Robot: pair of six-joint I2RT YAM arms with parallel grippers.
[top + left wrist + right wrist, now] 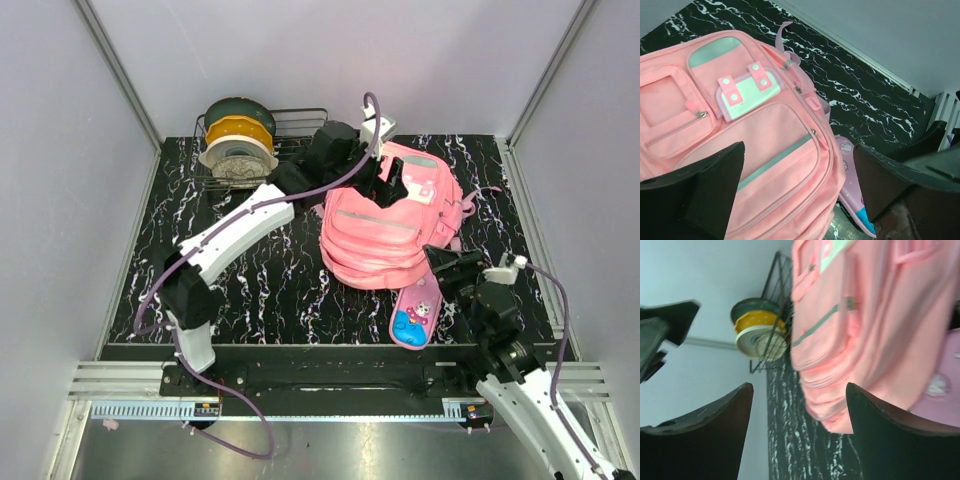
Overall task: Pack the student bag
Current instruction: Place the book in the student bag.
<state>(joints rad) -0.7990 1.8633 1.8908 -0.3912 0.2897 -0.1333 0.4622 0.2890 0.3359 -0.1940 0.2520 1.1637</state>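
Nearest the arm bases, the right gripper (443,264) is being held just beside the near right corner of the student bag (385,225). Its fingers (695,440) are being kept spread, with nothing between them. Beside it, a pink pencil case (415,315) is lying on the table (250,280) against the bag's near edge; whether the two are touching cannot be told.

Further out, the bag is lying flat at the table's middle right with its front pockets facing up. The pockets in view appear to be zipped. The left gripper (392,180) is being hovered over the bag's far end with its jaws wide apart and nothing pinched, and the white-and-grey patch (747,90) is showing beyond its fingertips. Farthest back, a wire rack (300,125) is carrying plates and bowls.

The step in hand is judged to be access to the bag, and packing is not yet being done. The next move is judged to call for a zipper pull being pinched by one gripper while the fabric is being steadied by the other, before the pencil case is being lifted.
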